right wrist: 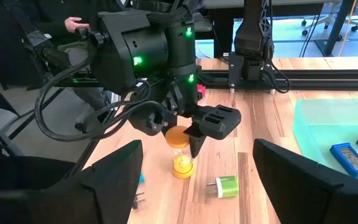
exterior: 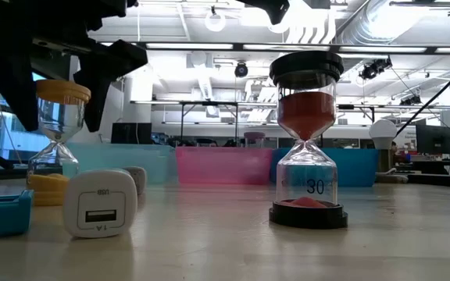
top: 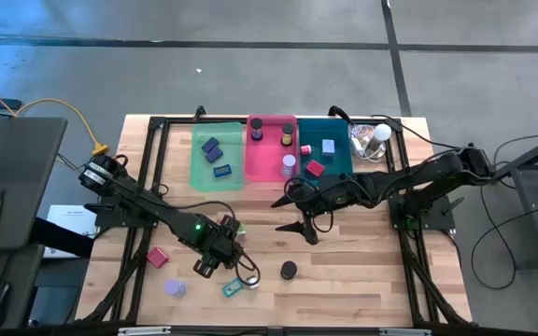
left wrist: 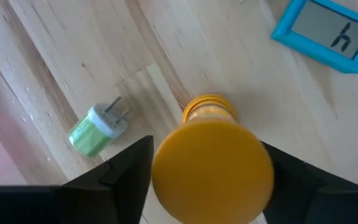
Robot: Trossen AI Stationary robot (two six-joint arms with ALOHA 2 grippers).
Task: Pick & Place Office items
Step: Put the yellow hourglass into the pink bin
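The left gripper (left wrist: pixel 207 186), spread wide, straddles the upright yellow hourglass (left wrist: pixel 211 158) near the desk's (top: pixel 362 261) front edge, seemingly lining up to grasp it; the right gripper (right wrist: pixel 194 180) waits spread mid-desk.

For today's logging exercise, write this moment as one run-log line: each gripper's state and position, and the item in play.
left gripper: open, straddling yellow hourglass, upright on table | right gripper: open, mid-table, empty | green charger: lying beside hourglass
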